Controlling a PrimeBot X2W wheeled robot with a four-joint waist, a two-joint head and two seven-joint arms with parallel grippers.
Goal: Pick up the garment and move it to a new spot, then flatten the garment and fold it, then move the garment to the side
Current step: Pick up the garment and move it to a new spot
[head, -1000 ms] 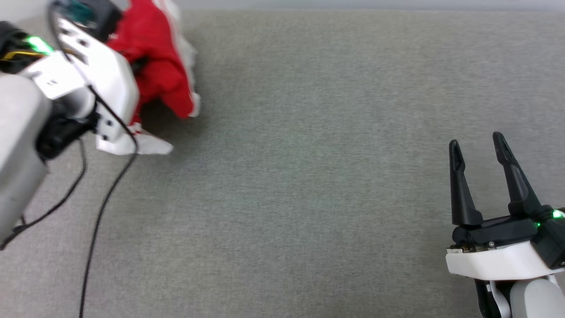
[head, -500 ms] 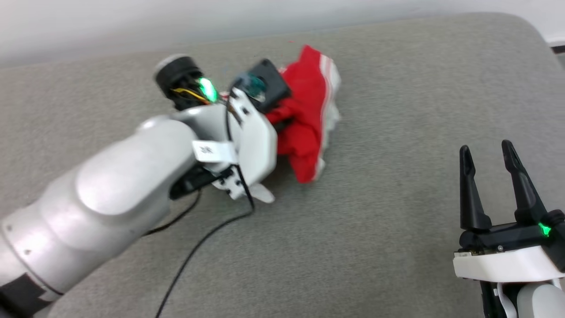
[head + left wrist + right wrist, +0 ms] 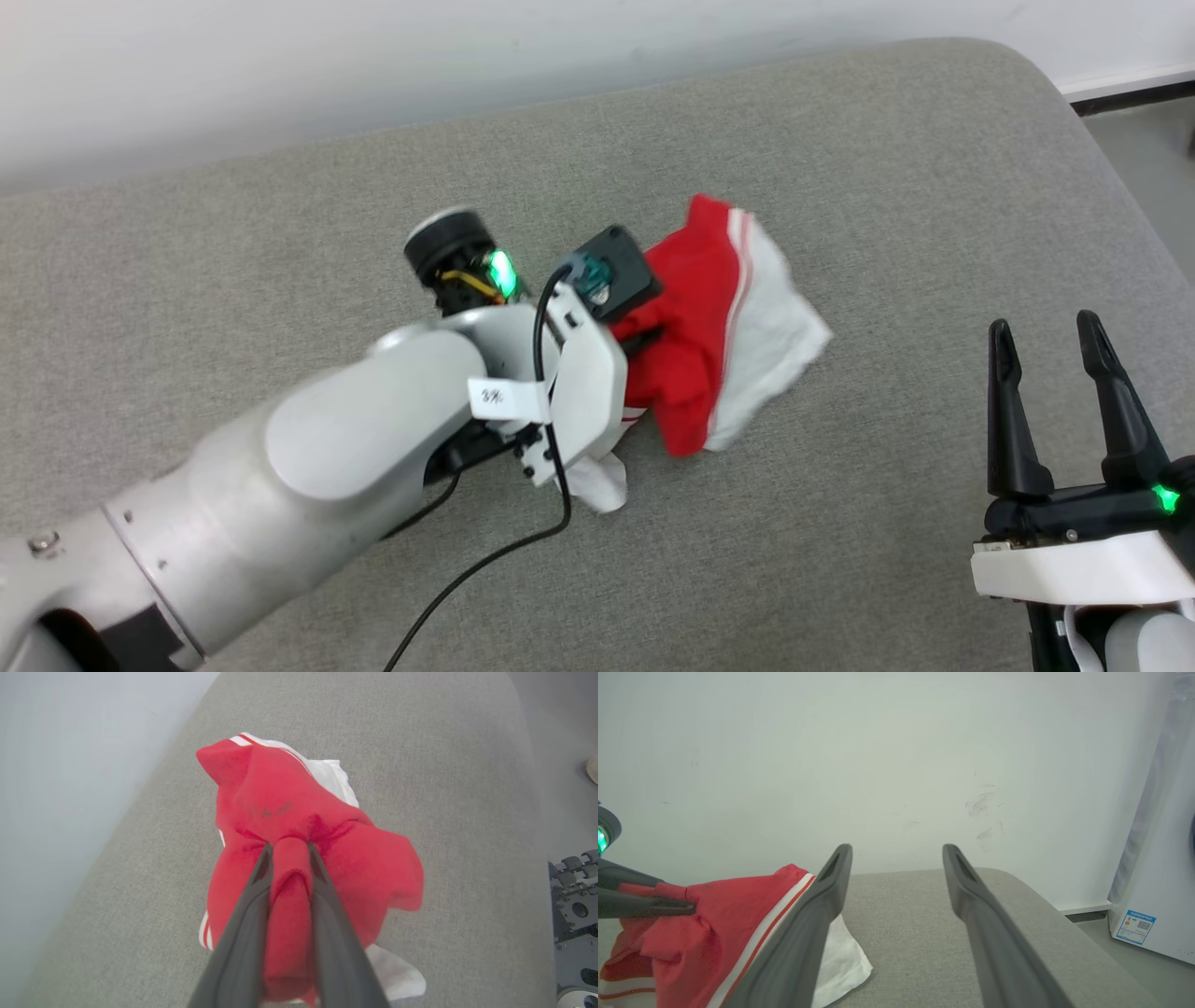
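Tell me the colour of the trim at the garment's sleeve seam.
Red and white stripes, between the garment's red body and white sleeve; clearest in head view.

1. The garment (image 3: 695, 373) sits bunched near the centre of the cushion (image 3: 840, 140), its lower part resting on it.
2. The left tool (image 3: 288, 847) clamps a fold on the garment's left side.
3. The right tool (image 3: 1043, 322) is near right, well apart from the garment, fingers spread.
4. The wall (image 3: 373, 56) stands behind the cushion's far edge.

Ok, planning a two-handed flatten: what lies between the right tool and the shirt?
Just bare grey cushion between shirt and right tool, in the head view.
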